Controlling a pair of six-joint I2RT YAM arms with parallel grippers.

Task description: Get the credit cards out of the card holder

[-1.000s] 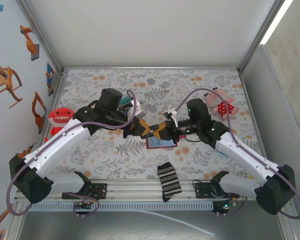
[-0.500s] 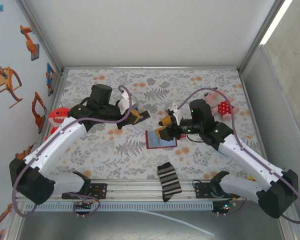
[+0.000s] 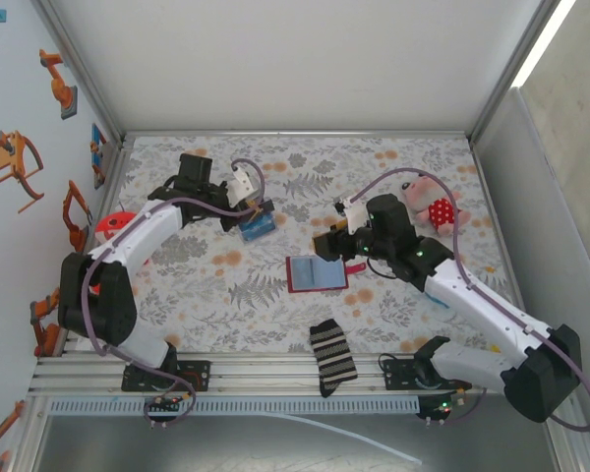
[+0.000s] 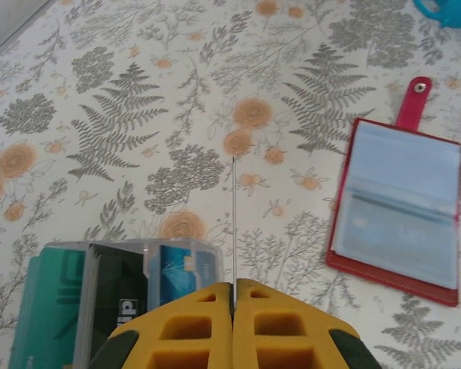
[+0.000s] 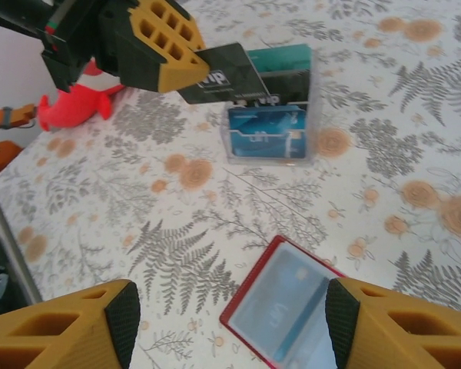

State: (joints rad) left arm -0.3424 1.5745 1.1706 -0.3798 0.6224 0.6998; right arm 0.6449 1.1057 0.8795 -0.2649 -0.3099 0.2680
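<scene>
Red card holder — under right gripper

Robotics lab test cell. Fern-and-flower printed table cover. White panel walls behind and beside it, on silver aluminium posts. Slotted aluminium rail at its near edge, carrying two white-and-black robot arms. Orange robot-arm stickers on the wall to its left.

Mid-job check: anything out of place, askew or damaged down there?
Only the striped sock: it lies half off the near edge of the table. The card holder lies open and flat; nothing looks spilled or damaged.
</scene>
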